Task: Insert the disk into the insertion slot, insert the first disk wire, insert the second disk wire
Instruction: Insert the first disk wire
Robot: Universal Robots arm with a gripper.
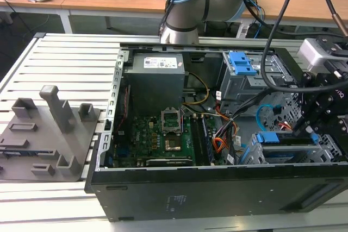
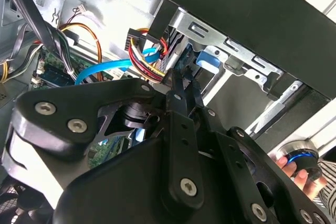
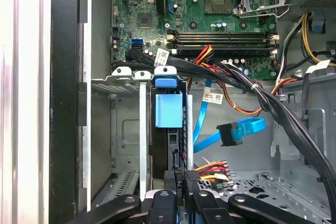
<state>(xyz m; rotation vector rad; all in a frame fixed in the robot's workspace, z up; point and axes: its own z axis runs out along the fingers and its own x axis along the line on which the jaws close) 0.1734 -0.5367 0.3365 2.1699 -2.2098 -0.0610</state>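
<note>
The disk [image 1: 288,138] sits in its blue carrier inside the insertion slot [image 1: 255,153], the grey cage at the case's front on the exterior view's right. In the first wrist view I look at the disk [image 3: 168,109] end-on between the slot's walls [image 3: 126,129]. My gripper [image 3: 182,190] is at the disk's near end, shut on a black connector with red, yellow and orange wires [image 3: 212,171], the first disk wire. In the second wrist view the gripper [image 2: 181,80] stands against those wires [image 2: 149,59]. The second disk wire [image 3: 247,128], light blue, hangs loose beside the slot.
A taller grey cage with a blue latch [image 1: 242,63] stands behind the slot. A thick black cable bundle [image 3: 273,108] crosses above the cage floor. The motherboard [image 1: 157,134] fills the case's middle. A grey fixture block [image 1: 49,129] lies outside. A hand [image 2: 294,174] rests near the case.
</note>
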